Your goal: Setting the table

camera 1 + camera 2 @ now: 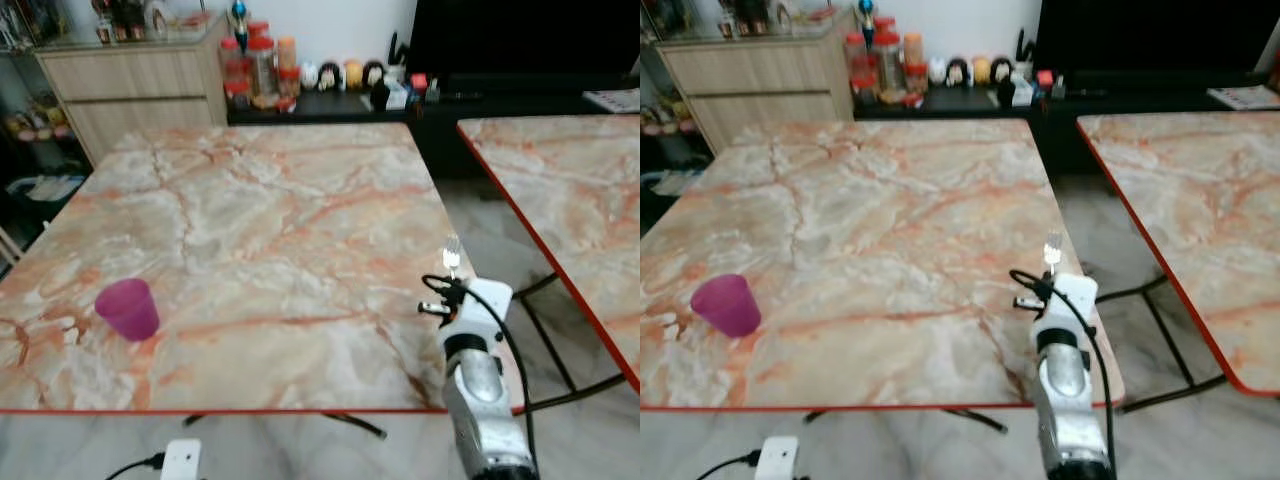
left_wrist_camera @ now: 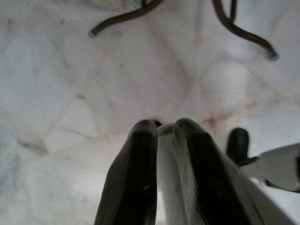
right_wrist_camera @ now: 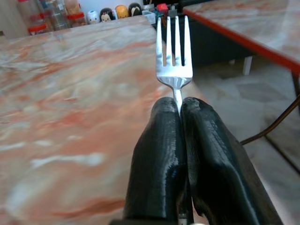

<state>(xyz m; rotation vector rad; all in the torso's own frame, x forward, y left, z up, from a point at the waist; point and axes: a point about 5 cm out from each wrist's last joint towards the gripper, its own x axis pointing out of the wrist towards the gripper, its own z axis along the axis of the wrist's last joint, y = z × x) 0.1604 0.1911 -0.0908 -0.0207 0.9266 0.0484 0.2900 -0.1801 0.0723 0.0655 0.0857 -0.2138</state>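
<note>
Right pincer (image 3: 180,105) is clenched on the neck of a silver fork (image 3: 174,51), its two black fingers (image 3: 157,154) pressed together around the handle with no gap that I can make out. From my remote station I record the following.

Desk (image 1: 250,210): large marble-patterned top with a red edge. A second desk (image 1: 570,190) of the same pattern stands to the robot's right, with a strip of pale floor (image 1: 490,240) between the two.

Right arm (image 1: 480,390): silver, rising from the lower part of the head view and reaching forward over the near right corner of the desk. A black cable loops along its wrist.

Fork: long axis runs in line with the pincer fingers, away from the robot. Tines point forward toward the far end of the desk and stand proud of the fingertips. The fork is held above the desk near its right edge; it does not touch the surface.

Left pincer (image 2: 164,129): hangs over the floor with its fingers close together and a pale cylindrical part between them. I cannot tell whether it grips anything.

Purple cup (image 1: 128,308): upright on the near left part of the desk, well apart from the fork.
</note>
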